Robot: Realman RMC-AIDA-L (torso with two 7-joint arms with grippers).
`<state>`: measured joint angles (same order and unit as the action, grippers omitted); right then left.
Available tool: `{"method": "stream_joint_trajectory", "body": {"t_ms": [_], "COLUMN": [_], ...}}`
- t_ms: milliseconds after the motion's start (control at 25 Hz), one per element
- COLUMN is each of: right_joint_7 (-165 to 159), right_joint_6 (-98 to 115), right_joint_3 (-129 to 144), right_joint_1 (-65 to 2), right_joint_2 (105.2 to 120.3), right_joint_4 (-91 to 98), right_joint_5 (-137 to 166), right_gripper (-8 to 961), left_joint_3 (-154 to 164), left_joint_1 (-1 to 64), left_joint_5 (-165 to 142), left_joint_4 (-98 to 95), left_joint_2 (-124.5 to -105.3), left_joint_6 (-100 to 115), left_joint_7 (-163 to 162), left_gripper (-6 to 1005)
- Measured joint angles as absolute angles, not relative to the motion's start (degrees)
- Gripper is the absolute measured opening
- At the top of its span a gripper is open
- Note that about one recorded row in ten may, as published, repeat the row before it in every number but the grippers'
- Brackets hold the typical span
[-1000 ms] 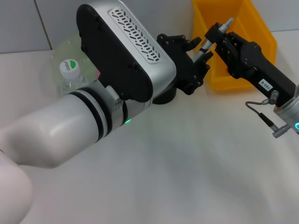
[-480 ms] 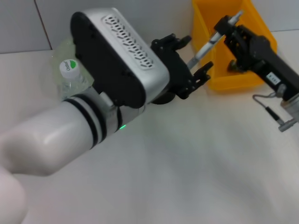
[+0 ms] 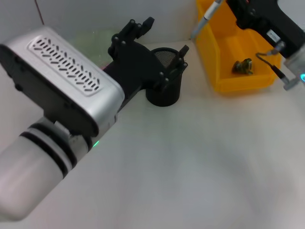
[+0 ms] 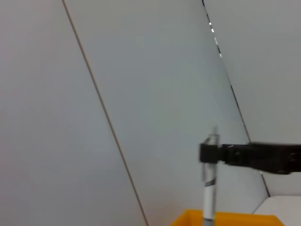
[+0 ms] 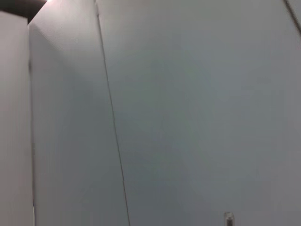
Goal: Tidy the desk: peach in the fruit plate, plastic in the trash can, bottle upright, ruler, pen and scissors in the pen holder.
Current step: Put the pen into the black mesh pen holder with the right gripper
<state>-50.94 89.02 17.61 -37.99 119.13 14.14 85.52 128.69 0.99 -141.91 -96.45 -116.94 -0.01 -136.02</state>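
— One pen (image 3: 206, 17), where? 
— Clamped in the right gripper (image 3: 228, 4) at one o'clock, above the yellow bin (image 3: 217, 71). 
— And the left gripper (image 3: 157, 45)? 
— Fingers spread, empty, over the black pen holder (image 3: 164, 93).

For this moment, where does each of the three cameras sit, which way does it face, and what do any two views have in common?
Head view: from the robot's head, looking down at the white table; shows the left gripper open beside the black mesh pen holder, and the right gripper holding the grey pen above the yellow plastic bin.
Left wrist view: faces the grey panelled wall; no own fingers, only the right gripper.
Right wrist view: faces that wall; only the pen's tip shows.
Shared: the pen, in all three.
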Motion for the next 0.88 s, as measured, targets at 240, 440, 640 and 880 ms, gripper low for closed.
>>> {"method": "stream_joint_trajectory", "body": {"t_ms": [240, 440, 640, 880], "right_joint_7": [-51.28, -52.08, -52.68, -52.89], "right_joint_6": [86.43, 85.16, 83.81, 82.84], "right_joint_3": [20.54, 22.69, 24.61, 24.72], "right_joint_1": [-40.31, -41.19, -41.51, -41.7], "right_joint_2": [119.09, 119.09, 119.12, 119.09], "right_joint_4": [15.59, 16.72, 17.55, 18.21], "right_joint_5": [85.55, 85.53, 85.45, 85.55], "right_gripper": [138, 138, 138, 138], "left_joint_3": [131.56, 131.58, 130.43, 114.45], "left_joint_1": [0.77, 0.74, 2.27, 5.39], "left_joint_5": [-141.58, -141.48, -137.53, -106.23], "left_joint_4": [-97.53, -99.37, -104.84, -107.56], "left_joint_2": [-113.65, -112.59, -108.66, -109.49], "left_joint_6": [-2.91, -0.82, 6.33, 31.82], "left_joint_7": [-137.59, -139.45, -144.22, -125.74], "left_gripper": [754, 753, 752, 751]}}
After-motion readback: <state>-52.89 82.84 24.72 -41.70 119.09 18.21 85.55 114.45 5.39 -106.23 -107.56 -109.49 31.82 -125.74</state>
